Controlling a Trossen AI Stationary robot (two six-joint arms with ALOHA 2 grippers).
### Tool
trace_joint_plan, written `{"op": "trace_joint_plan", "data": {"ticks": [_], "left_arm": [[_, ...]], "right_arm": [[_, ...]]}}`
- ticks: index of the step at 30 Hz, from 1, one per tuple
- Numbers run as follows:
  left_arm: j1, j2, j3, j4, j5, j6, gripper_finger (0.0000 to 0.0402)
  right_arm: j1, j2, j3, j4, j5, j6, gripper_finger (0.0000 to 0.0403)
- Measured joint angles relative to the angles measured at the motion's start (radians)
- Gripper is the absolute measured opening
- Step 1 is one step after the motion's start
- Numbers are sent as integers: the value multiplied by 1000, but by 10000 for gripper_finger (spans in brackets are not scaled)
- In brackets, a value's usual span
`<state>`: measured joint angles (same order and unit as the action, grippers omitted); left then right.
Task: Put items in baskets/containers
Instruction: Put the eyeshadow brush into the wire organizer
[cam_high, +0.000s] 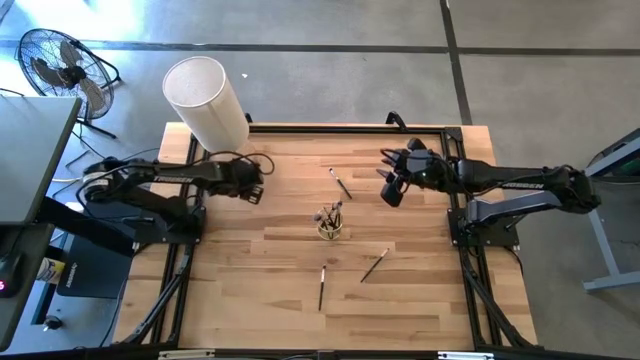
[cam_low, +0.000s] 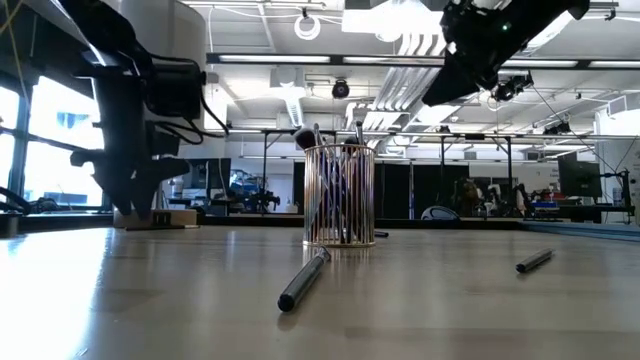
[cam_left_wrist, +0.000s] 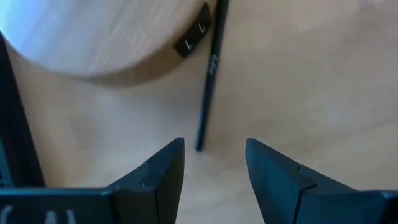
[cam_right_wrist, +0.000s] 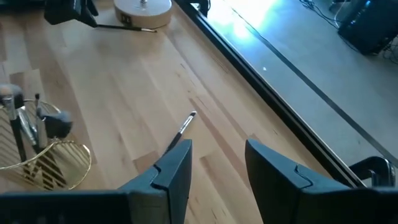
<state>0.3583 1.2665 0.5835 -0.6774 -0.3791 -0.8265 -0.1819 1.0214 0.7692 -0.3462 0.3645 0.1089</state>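
A small gold-striped clear cup (cam_high: 331, 224) stands upright mid-table with several makeup brushes in it. Three loose brushes lie flat on the wood: one (cam_high: 340, 183) beyond the cup, and two (cam_high: 322, 287) (cam_high: 375, 264) nearer the front edge. Another brush (cam_left_wrist: 208, 81) lies by the foot of the white cylinder. My left gripper (cam_left_wrist: 214, 162) hovers open just above that brush's near end, touching nothing. My right gripper (cam_right_wrist: 217, 162) hangs open above the table, right of the cup, pointing toward the brush (cam_right_wrist: 183, 127) beyond the cup.
A big white cylinder (cam_high: 205, 100) stands at the table's far left, close to my left gripper (cam_high: 256, 188). A black frame rail (cam_high: 340, 128) runs along the far edge. Bare wood lies between the cup and both arms. A fan (cam_high: 60, 65) stands off the table.
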Motion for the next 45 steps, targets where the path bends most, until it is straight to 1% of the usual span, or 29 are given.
{"op": "trace_joint_plan", "data": {"ticks": [4,6,9,15,24,26,29,36,37,38,41,45], "left_arm": [[72,30,0,45,46,130,166],[104,45,0,68,80,169,165],[142,77,0,100,101,203,165],[175,123,5,113,147,253,165],[174,139,5,108,212,231,163],[174,139,5,105,221,206,153],[174,140,5,105,241,193,123],[173,142,3,106,285,156,21],[173,142,3,105,292,151,12],[173,142,3,103,298,142,9],[164,142,3,100,316,111,15],[86,142,2,94,317,28,7]], "right_arm": [[-10,0,0,12,-1,14,145],[-11,0,0,15,0,15,145],[-11,0,0,16,2,22,145],[-11,0,0,16,3,25,145],[-11,0,0,16,3,24,145],[-11,0,0,16,3,24,145],[-11,0,0,16,3,23,146],[-10,0,0,16,-15,24,145],[-10,0,0,16,-23,24,146],[-10,0,0,15,-33,23,147],[-10,0,0,15,-42,24,145],[-10,0,0,14,-42,23,142]]}}
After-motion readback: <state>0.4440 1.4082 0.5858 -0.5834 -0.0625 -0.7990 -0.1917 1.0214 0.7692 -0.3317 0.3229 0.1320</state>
